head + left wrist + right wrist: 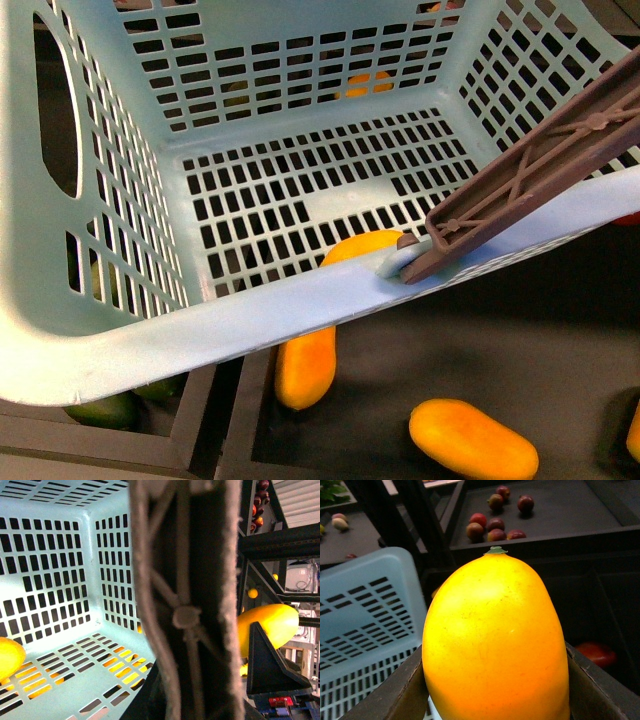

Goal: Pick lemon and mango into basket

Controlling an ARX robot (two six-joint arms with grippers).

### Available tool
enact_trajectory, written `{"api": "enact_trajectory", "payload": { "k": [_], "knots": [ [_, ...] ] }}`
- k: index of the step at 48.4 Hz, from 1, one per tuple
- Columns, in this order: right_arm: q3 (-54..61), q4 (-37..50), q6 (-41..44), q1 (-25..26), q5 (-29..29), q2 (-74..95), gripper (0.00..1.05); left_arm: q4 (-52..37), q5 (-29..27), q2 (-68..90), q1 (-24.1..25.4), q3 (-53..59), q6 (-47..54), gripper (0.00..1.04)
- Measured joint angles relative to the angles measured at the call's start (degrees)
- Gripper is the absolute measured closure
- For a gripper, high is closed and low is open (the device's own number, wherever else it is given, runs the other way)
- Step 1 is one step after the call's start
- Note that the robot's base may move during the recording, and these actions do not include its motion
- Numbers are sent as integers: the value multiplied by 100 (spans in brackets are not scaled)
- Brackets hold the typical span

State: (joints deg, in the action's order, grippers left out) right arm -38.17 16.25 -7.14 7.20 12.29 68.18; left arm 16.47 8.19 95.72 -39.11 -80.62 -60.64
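Note:
The light teal basket (pixel 300 305) hangs tilted and fills the front view, its brown ribbed handle (pixel 540 165) slanting across the right. My left gripper (pixel 202 652) is shut on that handle (pixel 185 580). A yellow fruit (pixel 365 246), seemingly the lemon, lies on the basket floor against the near wall and also shows as the yellow fruit (pixel 9 657) in the left wrist view. My right gripper (pixel 495 685) is shut on the mango (pixel 495 640), which stands stem end outward beside the basket's wall (pixel 370 610). Neither gripper shows in the front view.
Under the basket a black tray (pixel 560 340) holds more mangoes (pixel 470 440) (pixel 305 365), and dark green fruits (pixel 105 410) lie to its left. Red apples (pixel 490 525) sit in a black bin beyond the held mango. Another red fruit (pixel 595 652) lies lower down.

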Motion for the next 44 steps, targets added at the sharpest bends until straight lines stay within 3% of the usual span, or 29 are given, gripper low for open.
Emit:
{"api": "enact_trajectory", "payload": {
  "k": [22, 39, 44],
  "knots": [
    [-457, 682, -706, -1714, -1392, 820, 41, 0, 2, 0, 0, 0, 0, 100],
    [-789, 682, -822, -2367, -1871, 1368, 41, 0, 2, 0, 0, 0, -2, 100],
    [-798, 632, -855, -2404, -1974, 1375, 24, 0, 4, 0, 0, 0, -2, 100]
  ]
}}
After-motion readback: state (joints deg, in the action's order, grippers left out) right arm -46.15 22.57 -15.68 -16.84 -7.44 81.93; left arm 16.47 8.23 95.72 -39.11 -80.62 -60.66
